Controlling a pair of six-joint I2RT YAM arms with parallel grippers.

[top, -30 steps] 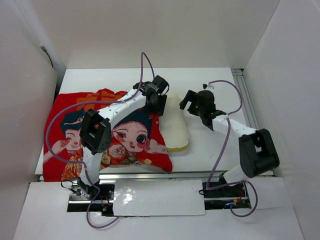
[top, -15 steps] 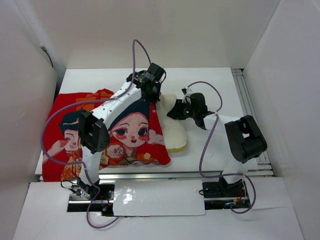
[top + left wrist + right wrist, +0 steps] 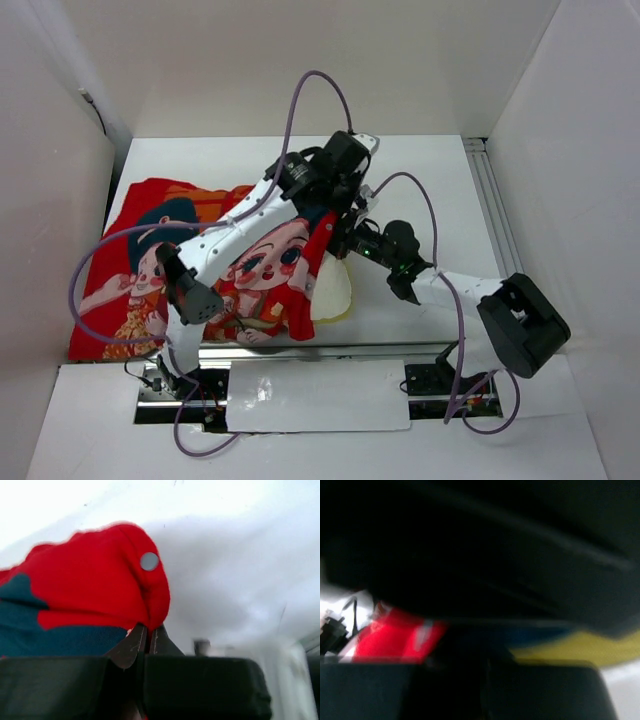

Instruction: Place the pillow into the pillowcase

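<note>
Listener: Change over the last second, please?

Describer: The right-hand edge of the pillowcase (image 3: 150,270) has risen. The left tool (image 3: 148,629) is pressed together on a fold of its red cloth, holding it above the white surface (image 3: 420,170). A second ago the long cream side of the pillow (image 3: 335,290) lay bare. Now only a near corner with yellow piping shows, and the rest sits under red fabric. The right tool (image 3: 350,235) has swung in from well apart and sits at the pillow's far end, beneath the left arm. The case mouth seems to be going over the pillow, which looks partly in, not fully.

Listener: What does each camera add?

Describer: Only the left wrist view shows the pinch, plus a grey stud (image 3: 149,561) on the cloth. Only the overhead view shows the layout. The right wrist view is dark and blurred, with red and yellow streaks. The right tool is closed.
</note>
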